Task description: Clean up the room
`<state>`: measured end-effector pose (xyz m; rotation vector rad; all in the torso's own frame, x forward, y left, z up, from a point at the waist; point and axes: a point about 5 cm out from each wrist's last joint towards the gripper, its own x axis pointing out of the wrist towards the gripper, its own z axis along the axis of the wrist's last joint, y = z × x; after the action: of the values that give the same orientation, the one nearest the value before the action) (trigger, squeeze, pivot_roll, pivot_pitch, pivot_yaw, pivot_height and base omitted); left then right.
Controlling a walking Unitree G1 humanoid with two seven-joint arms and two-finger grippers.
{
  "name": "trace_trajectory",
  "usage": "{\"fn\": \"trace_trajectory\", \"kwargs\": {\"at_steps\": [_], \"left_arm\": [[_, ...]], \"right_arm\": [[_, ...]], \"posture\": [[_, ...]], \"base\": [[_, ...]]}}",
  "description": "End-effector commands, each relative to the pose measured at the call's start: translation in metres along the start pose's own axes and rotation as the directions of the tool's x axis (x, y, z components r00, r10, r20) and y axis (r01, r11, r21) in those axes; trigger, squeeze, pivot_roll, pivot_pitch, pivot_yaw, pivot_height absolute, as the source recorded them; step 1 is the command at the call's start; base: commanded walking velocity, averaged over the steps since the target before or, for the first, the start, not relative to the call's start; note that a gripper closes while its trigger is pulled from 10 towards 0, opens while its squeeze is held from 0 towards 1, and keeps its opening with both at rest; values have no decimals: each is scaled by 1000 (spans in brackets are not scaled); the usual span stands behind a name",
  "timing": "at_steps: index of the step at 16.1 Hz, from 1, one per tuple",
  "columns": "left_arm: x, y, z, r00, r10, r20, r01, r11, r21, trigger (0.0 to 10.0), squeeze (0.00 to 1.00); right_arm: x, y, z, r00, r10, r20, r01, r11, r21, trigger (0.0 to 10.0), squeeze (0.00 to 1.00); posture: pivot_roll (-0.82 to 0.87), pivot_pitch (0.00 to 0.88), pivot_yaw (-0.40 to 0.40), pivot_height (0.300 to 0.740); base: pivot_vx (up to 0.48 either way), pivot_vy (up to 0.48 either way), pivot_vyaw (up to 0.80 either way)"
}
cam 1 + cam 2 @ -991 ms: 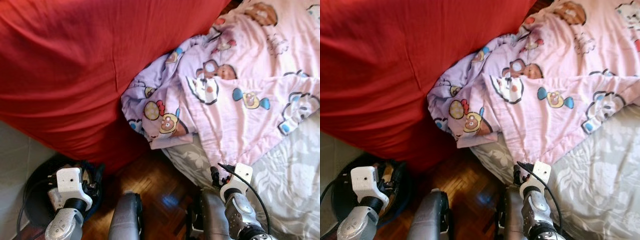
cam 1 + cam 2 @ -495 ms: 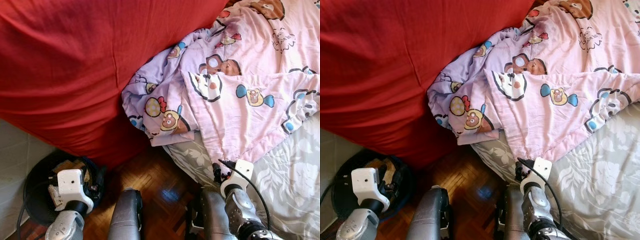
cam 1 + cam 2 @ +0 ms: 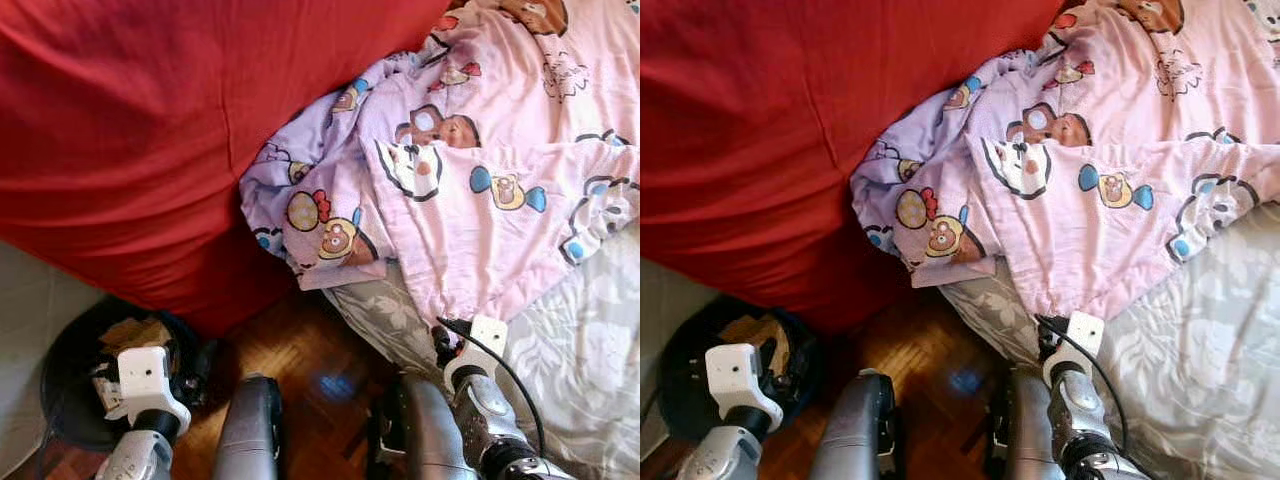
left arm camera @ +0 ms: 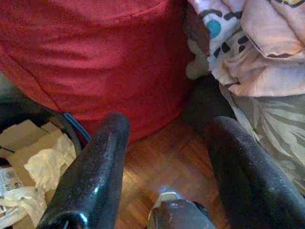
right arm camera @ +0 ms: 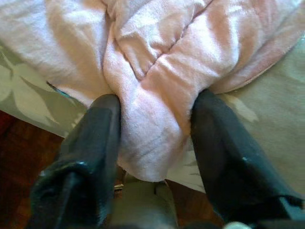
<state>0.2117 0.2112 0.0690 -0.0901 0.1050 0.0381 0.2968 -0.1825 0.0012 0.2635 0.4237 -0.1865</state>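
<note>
your right end effector (image 5: 155,143) now has a fold of the pink blanket (image 3: 500,220) bunched between its fingers at the bed's (image 3: 590,350) near edge, little changed lately. left end effector (image 4: 167,157) hangs released over the floor.

Red cushion (image 3: 150,130) cut off at the top and left edges. Pink blanket (image 3: 480,200) running off the top and right edges, hiding much of the bed (image 3: 590,370). Black bin (image 3: 70,380) partly masked by the left arm, its paper scraps too small to identify. Right pincer (image 5: 152,138) fingertips buried in blanket folds.
</note>
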Motion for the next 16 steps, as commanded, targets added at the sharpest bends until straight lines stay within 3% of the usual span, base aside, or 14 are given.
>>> {"fn": "trace_trajectory", "kwargs": {"at_steps": [1, 8, 13, 14, 15, 16], "left_arm": [[-8, 3, -8, 999, 22, -43, -22, 1000, -16, 10000, 0], [-16, -6, -15, 997, 9, -75, -11, 999, -30, 10000, 0], [-18, -6, -16, 997, 10, -81, -13, 999, -29, 10000, 0], [-18, -5, -15, 997, 13, -81, -15, 1000, -27, 10000, 0], [-16, -4, -16, 997, 14, -81, -16, 1000, -26, 10000, 0], [-15, -4, -16, 997, 14, -81, -16, 1000, -27, 10000, 0]], "right_arm": [[-9, -6, -23, 997, -19, -78, 19, 1000, -3, 0, 0], [-19, -2, -50, 986, -8, -169, 6, 1000, -11, 0, 0], [-19, -1, -47, 990, -1, -138, 2, 1000, 2, 0, 0], [-16, 0, -39, 996, 0, -89, 1, 1000, 16, 10000, 0], [-14, 0, -32, 999, 2, -45, -1, 999, 40, 10000, 0], [-13, 0, -29, 1000, 1, -29, 1, 999, 52, 10000, 161]], "posture": [[182, 439, 31, 637], [181, 455, 27, 637], [181, 463, 26, 637], [181, 460, 26, 637], [177, 454, 24, 637], [174, 449, 23, 637]], "base": [[0, 0, 0], [0, 0, 0], [0, 0, 0], [0, 0, 0], [0, 0, 0], [0, 0, 0]]}}
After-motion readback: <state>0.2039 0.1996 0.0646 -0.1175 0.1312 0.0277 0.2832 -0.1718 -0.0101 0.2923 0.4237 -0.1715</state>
